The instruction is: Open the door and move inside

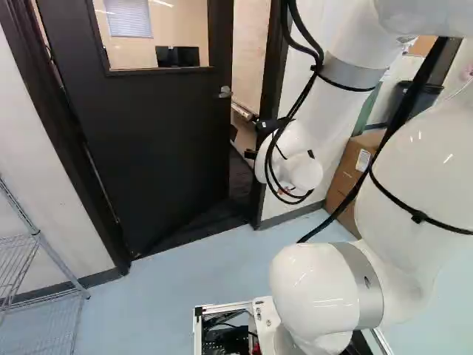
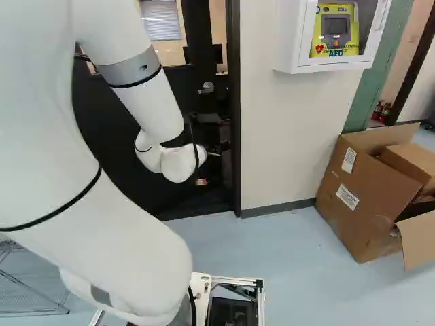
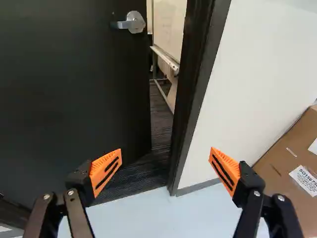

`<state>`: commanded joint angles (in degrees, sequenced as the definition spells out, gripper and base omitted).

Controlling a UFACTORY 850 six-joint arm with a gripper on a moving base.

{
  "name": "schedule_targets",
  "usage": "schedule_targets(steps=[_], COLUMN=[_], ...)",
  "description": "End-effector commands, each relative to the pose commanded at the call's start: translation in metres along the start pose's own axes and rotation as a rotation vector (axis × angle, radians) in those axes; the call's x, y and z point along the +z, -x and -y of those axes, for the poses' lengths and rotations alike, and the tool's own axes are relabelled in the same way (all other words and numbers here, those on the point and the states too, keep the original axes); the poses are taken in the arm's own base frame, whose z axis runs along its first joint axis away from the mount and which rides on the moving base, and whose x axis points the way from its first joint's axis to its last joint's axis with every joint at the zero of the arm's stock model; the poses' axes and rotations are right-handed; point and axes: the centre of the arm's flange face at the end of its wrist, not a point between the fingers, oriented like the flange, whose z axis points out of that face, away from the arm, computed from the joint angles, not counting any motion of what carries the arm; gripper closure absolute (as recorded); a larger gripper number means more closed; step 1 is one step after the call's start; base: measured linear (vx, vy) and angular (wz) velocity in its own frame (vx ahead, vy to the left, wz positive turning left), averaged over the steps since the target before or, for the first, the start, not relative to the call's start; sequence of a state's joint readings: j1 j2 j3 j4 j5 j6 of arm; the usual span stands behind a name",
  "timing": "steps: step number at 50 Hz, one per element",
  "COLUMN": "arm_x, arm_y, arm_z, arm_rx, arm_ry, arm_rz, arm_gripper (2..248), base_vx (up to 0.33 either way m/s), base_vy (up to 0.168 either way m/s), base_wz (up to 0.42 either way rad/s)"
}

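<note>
In the right base view my gripper (image 2: 201, 182) is mostly hidden behind the wrist, with a bit of orange pad showing. The wrist view has the gripper (image 3: 166, 166) wide open, nothing between its fingers. Ahead of it the black door (image 3: 74, 94) stands ajar, swung inward away from me, leaving a narrow gap at the handle side. The silver lever handle (image 3: 130, 23) is beyond the fingers, untouched. In the left base view the door (image 1: 159, 140) has a window in its upper part, and the handle (image 1: 225, 92) sits at its free edge.
The dark door frame (image 3: 190, 89) borders a white wall (image 3: 247, 74). Cardboard boxes (image 2: 370, 197) stand on the floor to the right, and an AED cabinet (image 2: 292, 41) hangs on the wall. A wire rack (image 1: 37, 259) stands at the left. A whiteboard (image 3: 170, 29) shows through the gap.
</note>
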<state>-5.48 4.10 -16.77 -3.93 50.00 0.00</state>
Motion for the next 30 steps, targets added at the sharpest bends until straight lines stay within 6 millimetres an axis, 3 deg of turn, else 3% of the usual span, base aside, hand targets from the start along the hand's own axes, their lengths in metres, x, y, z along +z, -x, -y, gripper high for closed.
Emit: schedule_targets(steps=[30], arm_x=[-0.0001], arm_y=[0.0001], arm_z=[0.0], arm_rx=[0.0], arm_ry=[0.0], arm_rz=[0.0], arm_gripper=[3], base_vx=[0.0], base_vy=[0.0], base_wz=[0.0])
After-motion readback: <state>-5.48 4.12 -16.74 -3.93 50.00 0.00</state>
